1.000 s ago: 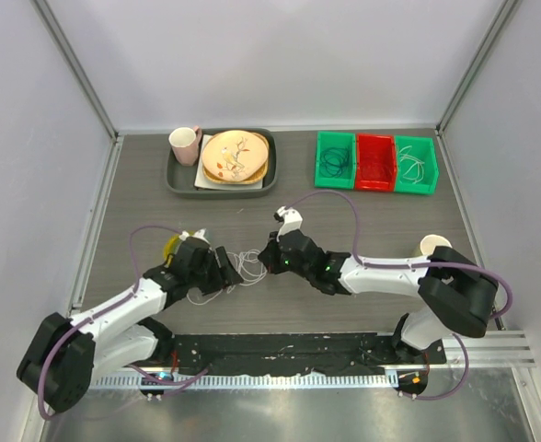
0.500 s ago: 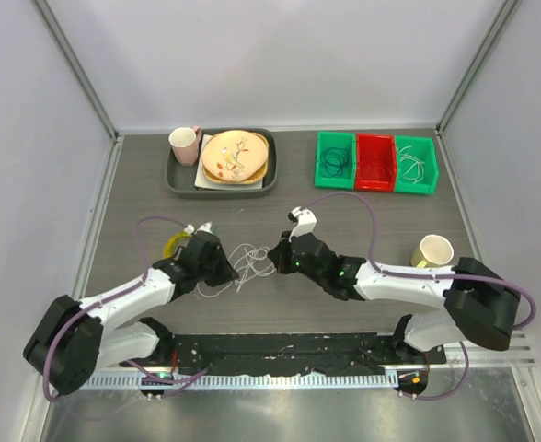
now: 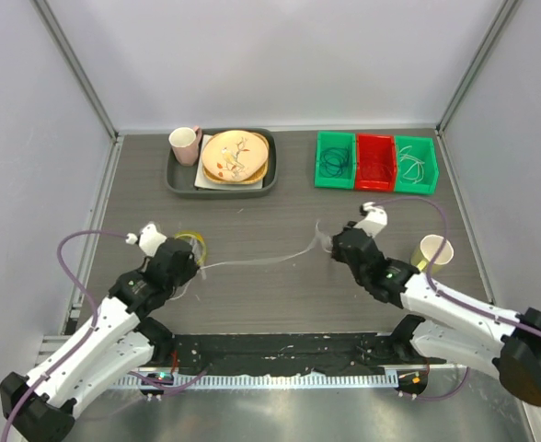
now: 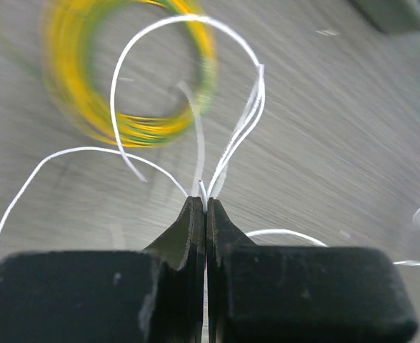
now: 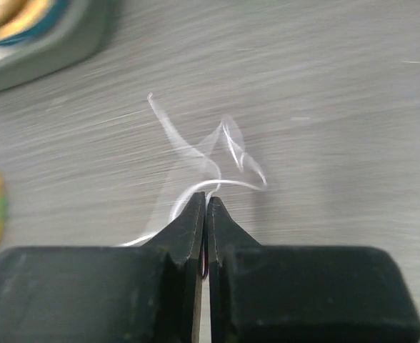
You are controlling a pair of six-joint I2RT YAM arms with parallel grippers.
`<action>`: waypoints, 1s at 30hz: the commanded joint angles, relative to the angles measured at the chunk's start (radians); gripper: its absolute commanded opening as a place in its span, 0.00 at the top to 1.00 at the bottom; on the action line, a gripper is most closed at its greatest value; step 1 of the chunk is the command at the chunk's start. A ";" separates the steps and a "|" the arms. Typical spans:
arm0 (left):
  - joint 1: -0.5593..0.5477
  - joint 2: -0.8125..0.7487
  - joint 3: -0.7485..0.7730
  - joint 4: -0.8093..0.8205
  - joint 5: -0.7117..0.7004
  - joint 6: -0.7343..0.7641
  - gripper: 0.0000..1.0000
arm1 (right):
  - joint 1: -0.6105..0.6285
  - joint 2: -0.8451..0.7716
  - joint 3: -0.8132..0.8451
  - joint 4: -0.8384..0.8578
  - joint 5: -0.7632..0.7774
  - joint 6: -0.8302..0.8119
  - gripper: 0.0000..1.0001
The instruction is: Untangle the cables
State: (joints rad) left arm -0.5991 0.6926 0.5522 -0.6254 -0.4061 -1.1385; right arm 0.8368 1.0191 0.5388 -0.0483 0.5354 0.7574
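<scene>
The left gripper (image 4: 206, 207) was clamped tight on the thin white cables (image 3: 261, 261), whose springy loops overlapped a blurred yellow wire ring (image 4: 124, 78) in the left wrist view, low over the grey wood-grain surface (image 3: 252, 304). From there the cables ran long axis left to right, nearly straight, angled slightly toward the back at the right end, which sat pinched between the closed fingers of the right gripper (image 5: 206, 204). A pale cup (image 3: 433, 249) stood apart to the right, with a grey tray (image 3: 224, 191) and plastic bins (image 3: 375, 137) along the back.
</scene>
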 commanded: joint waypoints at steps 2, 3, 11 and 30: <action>0.025 -0.056 0.058 -0.333 -0.286 -0.014 1.00 | -0.099 -0.149 -0.095 -0.194 0.189 -0.018 0.93; 0.027 -0.067 0.061 -0.333 -0.284 -0.012 1.00 | -0.099 -0.163 -0.100 -0.196 0.186 -0.021 0.93; 0.027 -0.088 0.072 -0.260 -0.200 0.075 1.00 | -0.110 -0.218 -0.106 -0.219 0.175 -0.052 0.99; 0.027 0.025 0.060 -0.136 -0.060 0.140 0.36 | -0.209 -0.197 0.500 -0.331 0.539 -0.404 0.99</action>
State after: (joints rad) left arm -0.5747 0.6884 0.6186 -0.8646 -0.5446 -1.0515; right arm 0.6315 0.8242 0.9615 -0.4465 1.0359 0.5121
